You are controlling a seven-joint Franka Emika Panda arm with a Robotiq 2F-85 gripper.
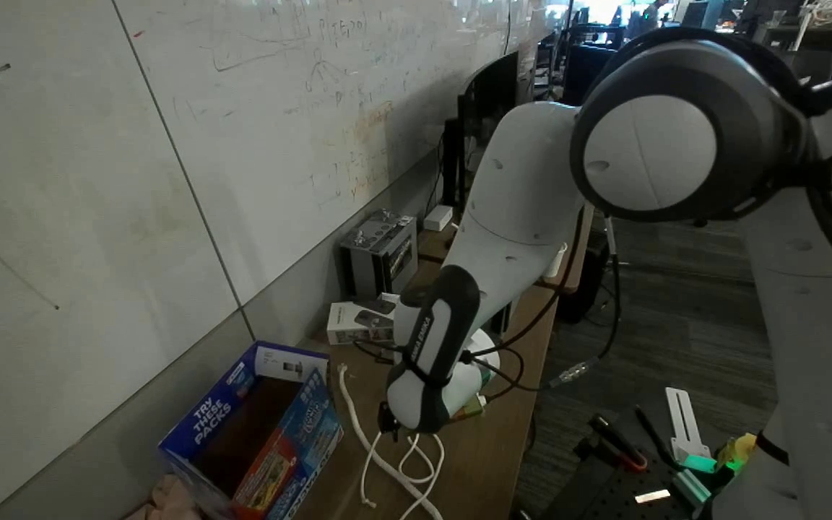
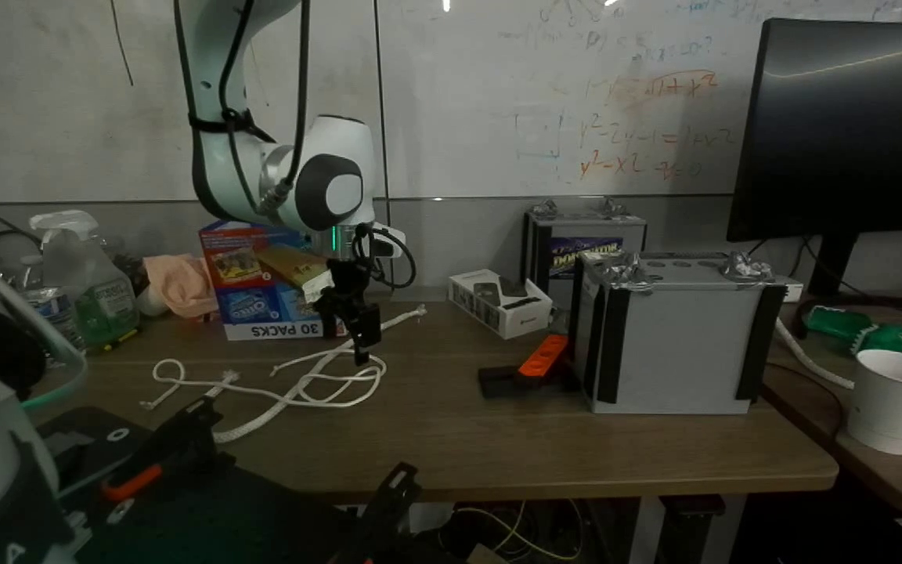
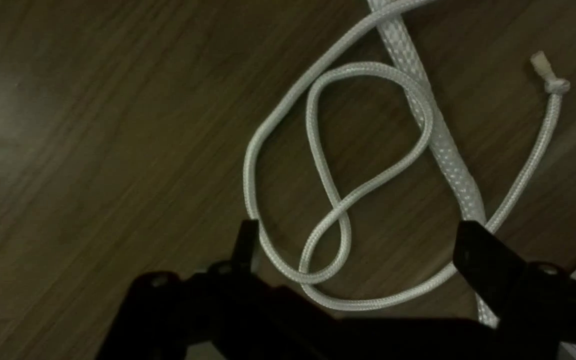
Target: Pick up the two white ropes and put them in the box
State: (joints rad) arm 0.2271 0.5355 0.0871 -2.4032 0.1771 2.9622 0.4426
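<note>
Two white ropes lie loose on the wooden table. The thin rope (image 3: 249,175) is looped and crosses the thick braided rope (image 3: 450,160) in the wrist view. In an exterior view the thick rope (image 2: 251,427) runs diagonally and the thin rope (image 2: 212,383) trails left. My gripper (image 3: 358,225) is open and empty, pointing down. In the wrist view, loops of the thin rope appear between its fingers, and the right finger overlaps the thick rope. My gripper (image 2: 353,337) appears above the ropes; its exact height is unclear. The open-topped blue-and-red box (image 1: 315,426) stands beside the ropes; in another angle its wall (image 2: 263,305) is behind the gripper.
A small white carton (image 2: 502,301) and a grey battery (image 2: 678,337) stand farther along the table, with an orange tool (image 2: 545,356) near them. A spray bottle (image 2: 95,290) and peach cloth (image 2: 181,283) are beside the box. A whiteboard wall (image 1: 134,217) backs the table.
</note>
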